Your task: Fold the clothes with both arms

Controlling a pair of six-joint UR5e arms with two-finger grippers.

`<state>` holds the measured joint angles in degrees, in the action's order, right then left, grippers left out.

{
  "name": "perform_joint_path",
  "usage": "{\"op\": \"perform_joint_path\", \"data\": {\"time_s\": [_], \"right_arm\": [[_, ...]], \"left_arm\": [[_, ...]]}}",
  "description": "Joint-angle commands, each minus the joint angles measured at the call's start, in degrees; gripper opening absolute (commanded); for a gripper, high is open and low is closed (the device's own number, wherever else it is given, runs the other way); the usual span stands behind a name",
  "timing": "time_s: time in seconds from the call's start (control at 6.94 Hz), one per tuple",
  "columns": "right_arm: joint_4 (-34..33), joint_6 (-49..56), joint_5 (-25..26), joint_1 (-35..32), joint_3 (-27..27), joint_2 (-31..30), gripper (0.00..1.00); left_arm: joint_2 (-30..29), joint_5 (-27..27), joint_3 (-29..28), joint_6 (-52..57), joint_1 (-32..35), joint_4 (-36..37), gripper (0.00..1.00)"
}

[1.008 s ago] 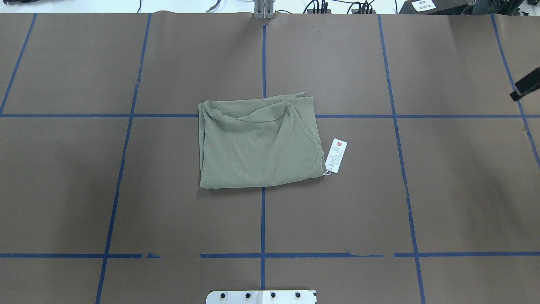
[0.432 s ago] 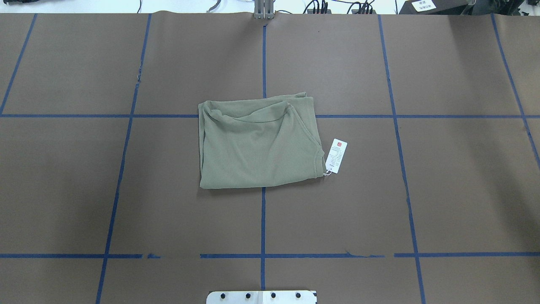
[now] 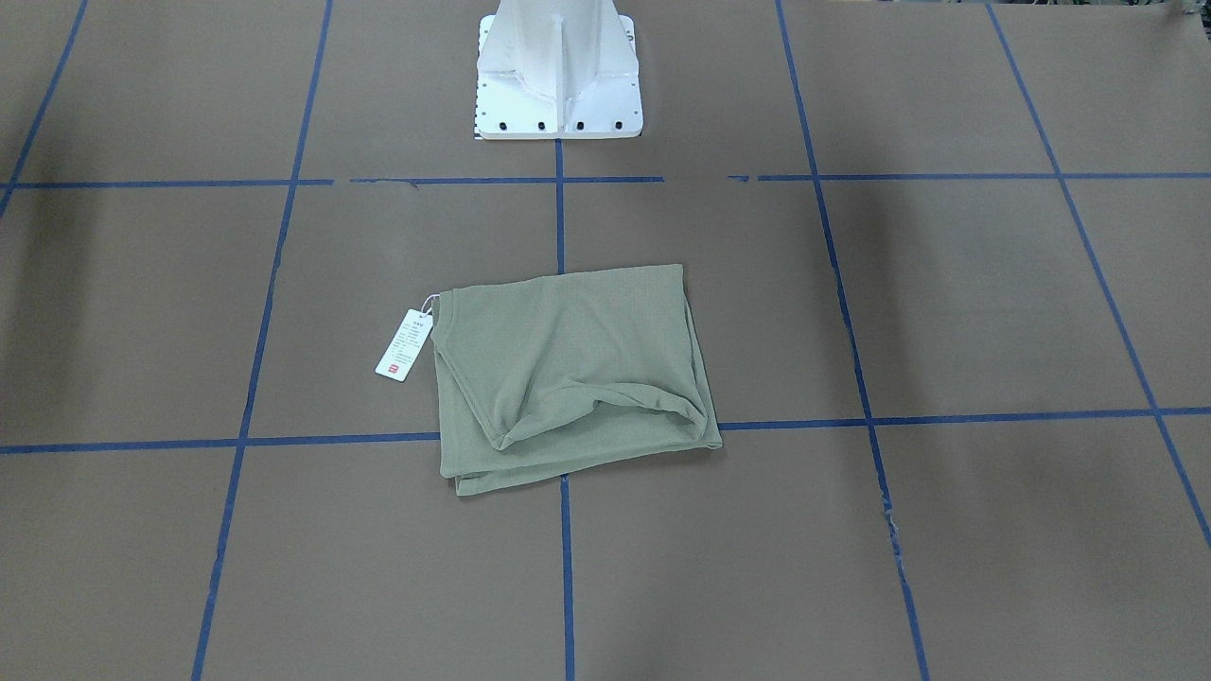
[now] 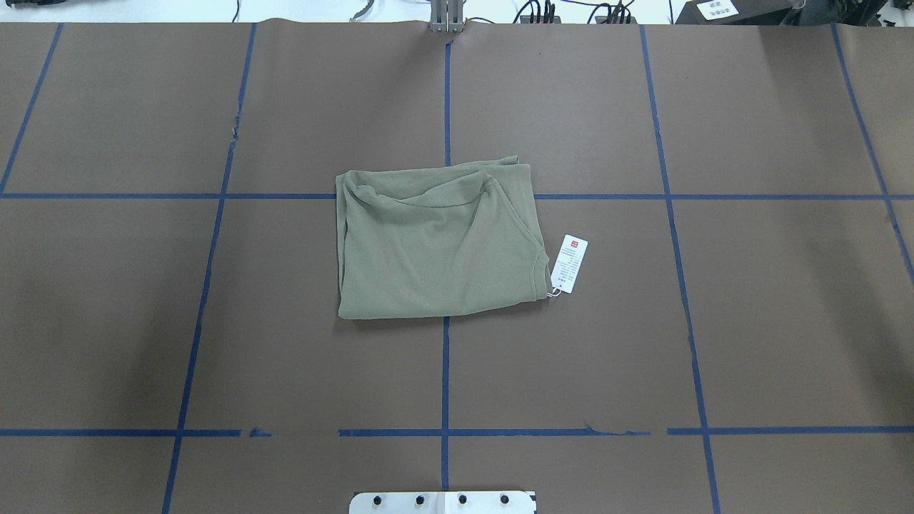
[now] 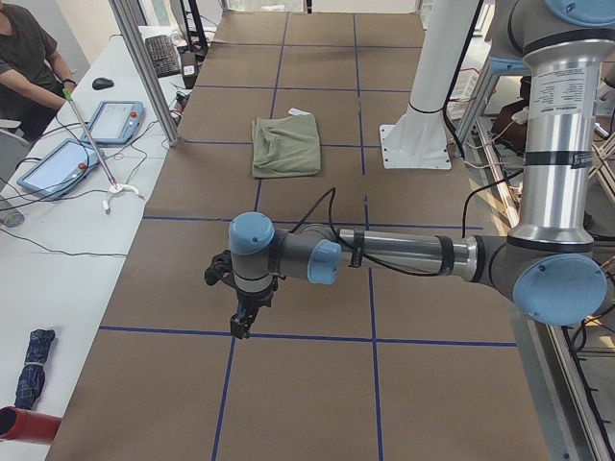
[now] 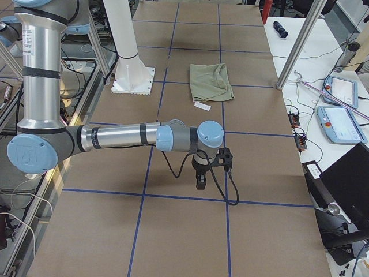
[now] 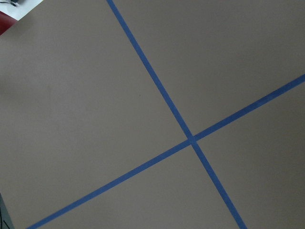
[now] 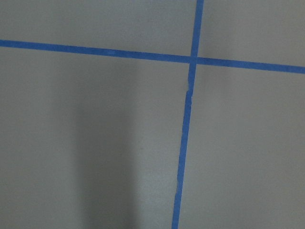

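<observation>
Shirt lies folded, long axis L-R, tag end pointing R.

Even, diffuse light. Broad soft shadows on brown table cover, left of overhead view. Shirt throws thin shadow along lower edge. Wrist views slightly soft.

Folded shirt shared by steep overhead and opposed front-facing views. The table is covered obliquely from both ends. Wrist cameras held close over blue tape.
</observation>
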<state>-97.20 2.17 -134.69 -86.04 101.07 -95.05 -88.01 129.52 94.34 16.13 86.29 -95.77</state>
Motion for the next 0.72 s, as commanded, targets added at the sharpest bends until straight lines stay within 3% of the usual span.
{"op": "perform_joint_path", "data": {"time_s": [0.0, 0.58], "right_arm": [[0.1, 0.5, -0.6, -2.0, 0.0, -2.0, 1.00], [0.2, 1.0, -0.7, -4.8, -0.3, -4.4, 1.00]], "left_arm": [[1.8, 4.8, 1.6, -4.2, 0.0, 1.4, 1.00], [1.7, 4.6, 1.6, -5.8, 0.0, 1.2, 1.00]]}}
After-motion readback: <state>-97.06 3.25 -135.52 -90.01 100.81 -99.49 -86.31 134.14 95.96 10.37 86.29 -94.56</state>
